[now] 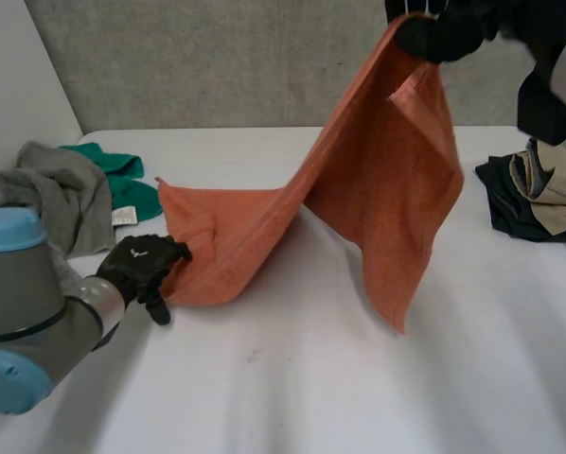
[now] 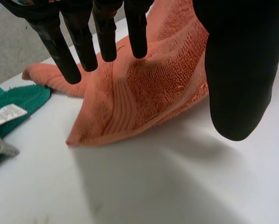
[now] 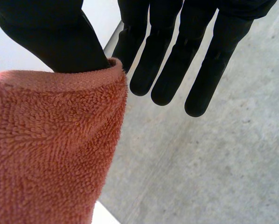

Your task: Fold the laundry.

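Observation:
An orange towel (image 1: 359,180) lies partly on the white table (image 1: 311,378), its left end flat and its right end pulled up into a tall peak. High above the table's back right, my right hand (image 1: 444,33) is shut on the towel's raised corner. In the right wrist view the towel's edge (image 3: 51,149) is pinched at the thumb of that hand (image 3: 177,46). My left hand (image 1: 143,265) is open at the towel's near left corner. In the left wrist view its straight fingers (image 2: 83,42) hover over the towel (image 2: 144,93) lying on the table.
A grey cloth (image 1: 61,194) and a green cloth (image 1: 122,180) lie at the table's left, close to the towel's left end. The green cloth (image 2: 18,100) carries a white label. Dark and beige clothes (image 1: 539,194) are piled at the right edge.

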Controlling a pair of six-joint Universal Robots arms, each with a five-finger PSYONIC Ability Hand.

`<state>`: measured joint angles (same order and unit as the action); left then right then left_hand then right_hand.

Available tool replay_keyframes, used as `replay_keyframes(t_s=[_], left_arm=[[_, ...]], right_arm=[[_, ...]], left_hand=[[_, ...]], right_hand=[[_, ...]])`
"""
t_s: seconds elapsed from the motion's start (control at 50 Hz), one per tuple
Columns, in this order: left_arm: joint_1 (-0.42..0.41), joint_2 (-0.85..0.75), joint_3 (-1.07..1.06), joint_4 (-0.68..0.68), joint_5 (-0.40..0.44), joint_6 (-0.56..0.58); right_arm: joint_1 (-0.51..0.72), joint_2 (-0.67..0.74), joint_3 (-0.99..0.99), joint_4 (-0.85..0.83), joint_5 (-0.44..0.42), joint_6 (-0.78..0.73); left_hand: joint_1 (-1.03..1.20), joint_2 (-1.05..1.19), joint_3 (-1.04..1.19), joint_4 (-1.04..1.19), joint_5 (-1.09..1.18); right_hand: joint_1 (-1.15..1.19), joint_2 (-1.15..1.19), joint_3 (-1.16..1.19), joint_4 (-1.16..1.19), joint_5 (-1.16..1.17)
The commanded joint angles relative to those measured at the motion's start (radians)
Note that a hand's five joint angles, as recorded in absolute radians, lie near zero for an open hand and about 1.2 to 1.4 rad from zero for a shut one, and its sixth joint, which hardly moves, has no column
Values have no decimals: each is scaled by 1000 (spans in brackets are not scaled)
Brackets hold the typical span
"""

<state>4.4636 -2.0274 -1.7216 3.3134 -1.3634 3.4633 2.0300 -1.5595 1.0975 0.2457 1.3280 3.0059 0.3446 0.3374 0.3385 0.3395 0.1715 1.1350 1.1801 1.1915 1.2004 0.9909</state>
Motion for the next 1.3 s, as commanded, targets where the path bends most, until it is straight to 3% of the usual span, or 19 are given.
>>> replay_keyframes(t_s=[0.02,0.12,0.16,0.18,0.26,0.34,0.48,0.6,0.72,0.9,0.98,1.0,1.1,1.3], left_arm=[[-90,-119,131,-55,-42,-4],[-107,-169,188,-37,-129,-16],[-103,-163,195,-6,-180,-23],[-101,-156,195,8,-193,-21],[-64,-67,157,58,-233,-33],[-15,122,77,74,-181,-29],[95,488,-24,-9,70,-7],[167,460,6,-193,179,89],[163,204,140,-247,120,209],[62,-66,574,-152,-46,201],[26,-67,730,12,-143,159],[16,-47,759,111,-173,122],[5,22,751,356,-168,16],[37,137,470,287,-132,-18]], right_arm=[[-16,-45,-51,18,19,47],[-37,-59,-80,41,23,84],[-62,-66,-79,40,25,91],[-71,-65,-77,38,25,90],[-143,-42,-50,35,14,65],[-237,13,-2,40,-26,-22],[-272,128,128,50,-38,-249],[-264,225,228,41,-35,-407],[-231,416,204,-70,25,-456],[-205,630,-105,-360,183,-455],[-195,642,-241,-563,203,-407],[-195,633,-264,-651,203,-369],[-191,572,-263,-890,201,-283],[-211,457,-33,-876,102,-263]], left_hand=[[86,93,92,91,85],[479,486,485,484,477],[1023,1030,1029,1028,1022],[1051,1059,1057,1056,1050],[1052,1059,1058,1057,1050],[1052,1059,1058,1057,1050],[1052,1059,1058,1057,1050],[1052,1059,1058,1057,1050],[1052,1059,1058,1057,1050],[1052,1059,1058,1057,1050],[1052,1059,1058,1057,1050],[1052,1059,1058,1057,1050],[1052,1059,1058,1057,1050],[1052,1059,1058,1057,1050]], right_hand=[[261,216,205,196,231],[261,216,205,196,231],[261,216,205,196,231],[261,216,205,196,231],[261,216,205,196,231],[261,216,205,196,231],[261,216,205,196,231],[261,216,205,196,231],[261,216,205,196,231],[261,216,205,196,231],[261,216,205,196,231],[261,216,205,196,231],[261,216,205,196,231],[261,216,205,196,231]])
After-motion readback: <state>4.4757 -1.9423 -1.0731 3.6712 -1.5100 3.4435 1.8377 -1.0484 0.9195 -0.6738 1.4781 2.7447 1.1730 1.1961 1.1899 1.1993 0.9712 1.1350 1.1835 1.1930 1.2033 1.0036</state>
